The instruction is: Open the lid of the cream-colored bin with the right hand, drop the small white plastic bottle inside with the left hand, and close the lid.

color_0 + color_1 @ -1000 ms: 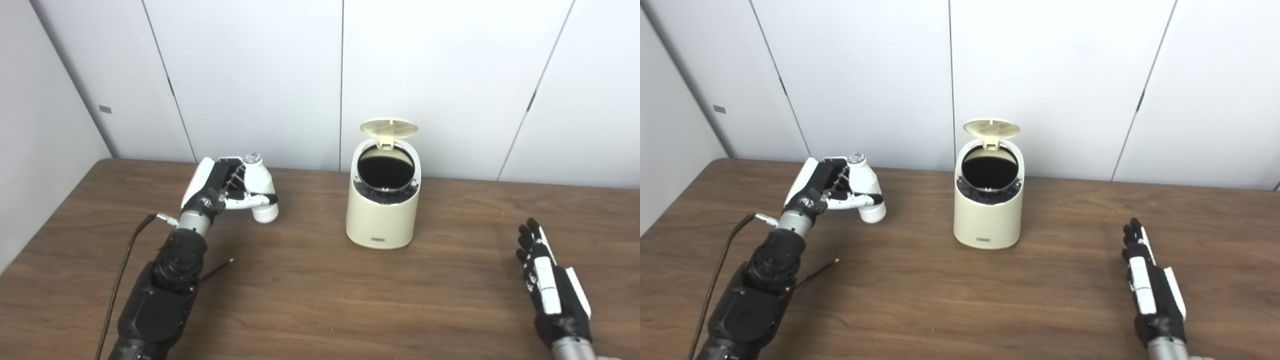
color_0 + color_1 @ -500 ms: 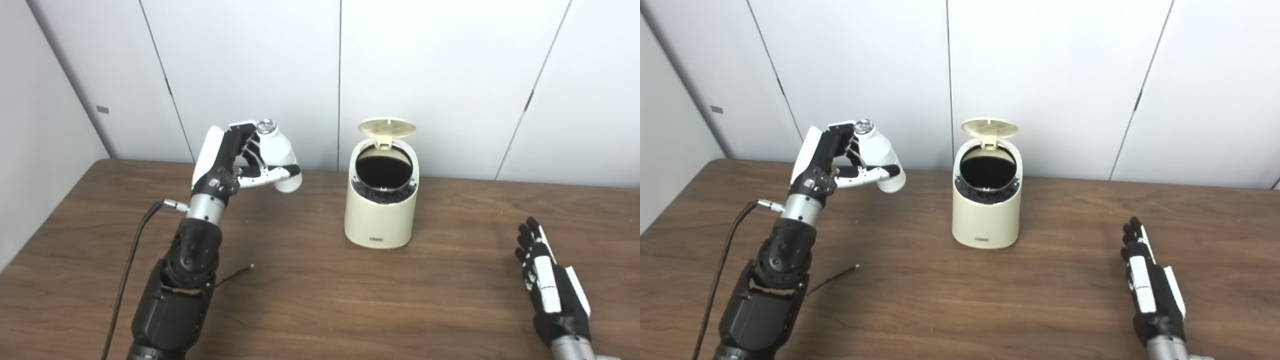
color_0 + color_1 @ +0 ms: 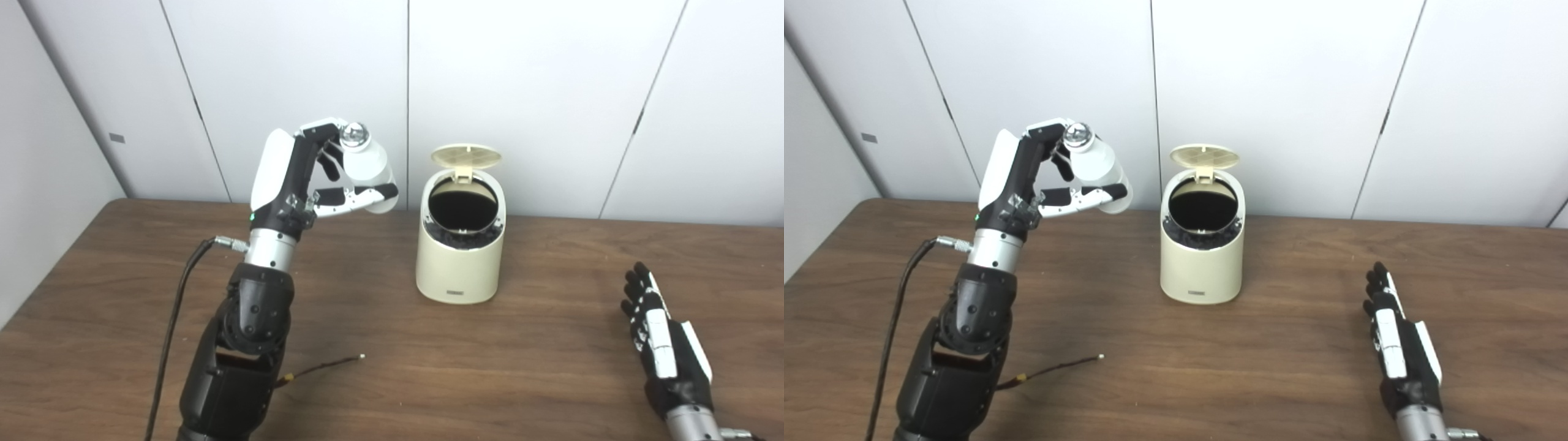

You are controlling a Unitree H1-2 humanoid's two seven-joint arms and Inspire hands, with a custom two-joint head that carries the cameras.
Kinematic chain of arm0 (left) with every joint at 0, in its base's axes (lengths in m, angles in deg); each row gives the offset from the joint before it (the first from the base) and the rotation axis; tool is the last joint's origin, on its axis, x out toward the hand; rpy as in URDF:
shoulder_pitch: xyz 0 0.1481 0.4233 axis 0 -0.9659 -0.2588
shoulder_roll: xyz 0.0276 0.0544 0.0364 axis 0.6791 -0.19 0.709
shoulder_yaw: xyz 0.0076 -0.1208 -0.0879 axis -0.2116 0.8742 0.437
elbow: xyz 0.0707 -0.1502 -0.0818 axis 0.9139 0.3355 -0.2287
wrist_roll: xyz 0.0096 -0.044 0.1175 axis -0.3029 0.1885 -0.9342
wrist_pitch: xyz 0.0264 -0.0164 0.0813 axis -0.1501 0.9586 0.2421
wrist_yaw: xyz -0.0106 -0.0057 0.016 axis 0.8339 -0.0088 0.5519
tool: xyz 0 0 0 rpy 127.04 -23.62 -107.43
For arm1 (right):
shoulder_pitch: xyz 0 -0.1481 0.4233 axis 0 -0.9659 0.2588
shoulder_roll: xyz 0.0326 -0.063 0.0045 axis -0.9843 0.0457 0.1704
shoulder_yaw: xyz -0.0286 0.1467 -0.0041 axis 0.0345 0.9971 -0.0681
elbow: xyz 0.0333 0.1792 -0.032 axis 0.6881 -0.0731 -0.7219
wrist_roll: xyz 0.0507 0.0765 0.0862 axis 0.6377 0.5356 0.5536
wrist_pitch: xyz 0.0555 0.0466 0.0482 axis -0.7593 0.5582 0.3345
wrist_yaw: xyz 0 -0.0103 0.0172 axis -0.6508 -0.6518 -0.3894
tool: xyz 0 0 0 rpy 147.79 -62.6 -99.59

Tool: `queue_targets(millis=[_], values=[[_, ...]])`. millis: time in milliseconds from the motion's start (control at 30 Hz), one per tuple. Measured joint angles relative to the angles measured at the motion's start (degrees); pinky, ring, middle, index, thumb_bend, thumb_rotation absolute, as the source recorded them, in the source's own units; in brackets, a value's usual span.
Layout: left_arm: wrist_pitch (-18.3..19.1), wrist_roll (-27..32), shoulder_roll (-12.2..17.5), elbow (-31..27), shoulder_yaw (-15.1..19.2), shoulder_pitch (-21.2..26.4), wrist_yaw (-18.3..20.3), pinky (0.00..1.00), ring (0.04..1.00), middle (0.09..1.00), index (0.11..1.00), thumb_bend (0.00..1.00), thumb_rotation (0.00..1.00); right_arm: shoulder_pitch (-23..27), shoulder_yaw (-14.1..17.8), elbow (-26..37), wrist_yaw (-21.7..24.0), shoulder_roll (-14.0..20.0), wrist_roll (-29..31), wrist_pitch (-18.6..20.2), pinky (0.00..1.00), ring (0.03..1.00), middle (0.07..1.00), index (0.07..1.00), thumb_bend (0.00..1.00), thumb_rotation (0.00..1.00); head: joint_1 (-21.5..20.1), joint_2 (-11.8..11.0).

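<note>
I have the bottle (image 3: 366, 174) clamped in the left robot hand (image 3: 312, 177), raised well above the desk (image 3: 392, 367) and just to the left of the bin (image 3: 460, 245), about level with its opening. It sits tilted, silvery cap toward the palm and round base pointing at the bin, which I judge suits tipping it in base-first once it is over the mouth. The bin's lid (image 3: 466, 157) stands flipped up on its rear hinge, so the dark round opening faces me and nothing blocks the way in.

My right robot hand (image 3: 1399, 349) rests low, well to the right of the bin, fingers straight and apart, holding nothing; I keep it there, clear of the drop but ready for the lid.

The bin is a smooth cream plastic drum with a slanted top and a ribbed underside to the lid. The bottle is glossy white plastic, so I expect it could slip if the hold loosens. The desk is dark wood grain.
</note>
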Motion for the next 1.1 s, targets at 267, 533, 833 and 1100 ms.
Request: queue_targets(millis=[267,533,833,1100], values=[[-0.7,-1.2,-1.5,-0.2,-1.4,1.7,0.4,0.3,0.421,0.504,0.521,0.47,0.0,0.2,0.0,-0.2,-0.3,-0.4,-0.1,0.0,1.0,1.0,0.982,0.979,0.62,0.96,-0.6,-0.4],[-3.0,-0.9,-3.9,3.5,-2.3,4.2,-0.1,0.31,0.427,0.506,0.508,0.47,0.0,0.4,0.0,-0.2,-0.2,-1.1,0.9,-0.1,1.0,1.0,0.986,0.979,0.61,0.95,-0.7,-0.3],[-4.8,-1.3,-6.8,8.6,-2.8,5.3,-1.4,0.33,0.431,0.504,0.493,0.47,0.0,0.5,-0.1,-0.2,0.2,-1.4,1.4,-0.1,1.0,1.0,0.989,0.984,0.61,0.93,-1.3,-0.4],[-8.0,-1.8,-7.7,13.8,-3.1,5.9,-4.1,0.33,0.425,0.503,0.49,0.48,0.0,0.4,-0.1,0.1,0.4,-1.7,1.6,-0.1,1.0,1.0,0.989,0.986,0.6,0.92,-1.4,-0.5]])
